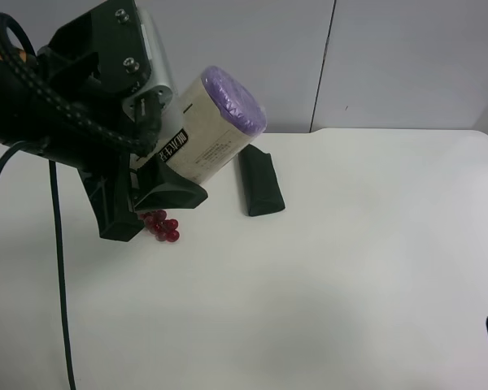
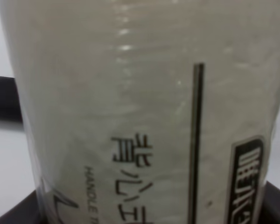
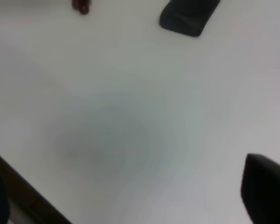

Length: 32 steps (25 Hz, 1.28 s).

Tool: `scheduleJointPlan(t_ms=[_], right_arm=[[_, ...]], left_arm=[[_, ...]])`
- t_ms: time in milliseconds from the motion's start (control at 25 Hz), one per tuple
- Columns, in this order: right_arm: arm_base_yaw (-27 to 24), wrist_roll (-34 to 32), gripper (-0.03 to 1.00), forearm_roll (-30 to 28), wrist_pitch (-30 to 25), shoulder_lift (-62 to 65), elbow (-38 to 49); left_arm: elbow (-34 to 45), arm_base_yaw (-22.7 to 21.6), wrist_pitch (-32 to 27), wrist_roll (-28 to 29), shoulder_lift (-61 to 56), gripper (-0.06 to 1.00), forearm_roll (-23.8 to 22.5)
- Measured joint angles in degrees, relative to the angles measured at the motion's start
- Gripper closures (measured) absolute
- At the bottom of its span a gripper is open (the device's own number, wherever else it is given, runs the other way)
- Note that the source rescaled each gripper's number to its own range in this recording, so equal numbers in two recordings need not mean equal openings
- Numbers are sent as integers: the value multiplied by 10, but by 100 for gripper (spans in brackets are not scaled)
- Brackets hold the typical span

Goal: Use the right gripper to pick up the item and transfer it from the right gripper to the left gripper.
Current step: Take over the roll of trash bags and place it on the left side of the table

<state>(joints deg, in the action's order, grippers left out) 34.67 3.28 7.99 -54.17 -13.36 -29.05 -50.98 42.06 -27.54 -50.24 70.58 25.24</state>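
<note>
Between the left tool's black fingers sits the roll, clamped near its lower part and tilted, well clear of the worktop. Its raised purple end is domed and crinkled. Up close, the cream label is glossy, faintly ridged film with black characters and a thin black line. A silver-grey metal block with screws caps this tool, and a braided black cable loops off it. Just under the tool lie glossy red grapes; beside it lies a dark, matte, wedge-shaped pouch. The right tool stands wide over smooth white worktop with nothing between its blurred dark fingers, well apart from the roll.
</note>
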Motion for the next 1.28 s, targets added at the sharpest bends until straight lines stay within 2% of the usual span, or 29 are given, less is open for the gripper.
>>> scheduleJointPlan(t_ms=[360,440,720,840,1000,1200,1280], right_arm=[[0,-1,-3,-57,16,2,1],[0,-6,-3,-58,36,2,10],[0,-24,-3,-15,161,1,71],[0,-25,-3,-14,179,1,78],[0,-25,-3,-14,163,1,51],[0,-33,-3,-18,67,1,22],[0,-33,-3,-23,52,1,21]], left_arm=[[0,0,0,0,0,93,0],[0,0,0,0,0,93,0],[0,0,0,0,0,93,0],[0,0,0,0,0,93,0],[0,0,-1,0,0,93,0],[0,0,-1,0,0,93,1],[0,0,-1,0,0,93,1]])
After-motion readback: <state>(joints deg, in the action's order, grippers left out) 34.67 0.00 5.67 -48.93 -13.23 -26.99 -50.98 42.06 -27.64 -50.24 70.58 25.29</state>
